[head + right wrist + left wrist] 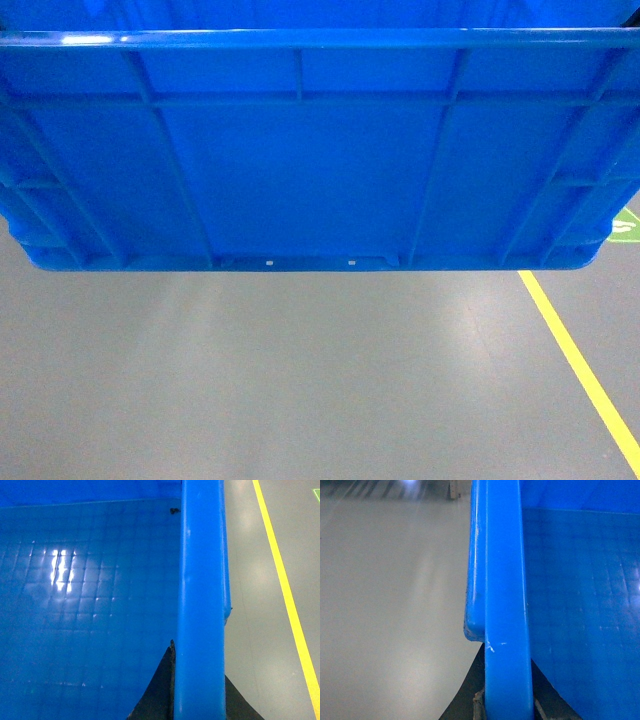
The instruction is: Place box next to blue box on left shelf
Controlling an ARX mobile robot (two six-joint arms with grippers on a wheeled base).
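Left gripper (507, 705): seen only in the left wrist view, at the bottom edge. Its dark fingers (465, 695) stand one on each side of the box's left rim, closed on that rim.
Box (300, 170): a large bright-blue open-top crate, held up off the floor. In the head view its ribbed side wall fills the upper half of the picture, the thick rim running across the top and the base edge below. The wall has vertical and slanted ribs; two small pale dots sit at the middle of the base edge.
Box interior: both wrist views show a floor with a fine grid pattern and glare from lights. A small dark speck lies near the far corner in the right wrist view.
Writing on the box: none can be read on any visible face.
Floor (300, 380): smooth grey, lying under the box and on both sides of it.
Yellow line (580, 365): painted on the floor to the right, running away at a slant.
Green mark (626, 226): a patch of floor marking at the far right edge, just beside the box's lower corner, with a white shape too cropped to read.
Right gripper (197, 700): at the bottom of the right wrist view, its dark fingers (160, 690) either side of the box's right rim, clamped on it.
Left shelf: not visible in any view.
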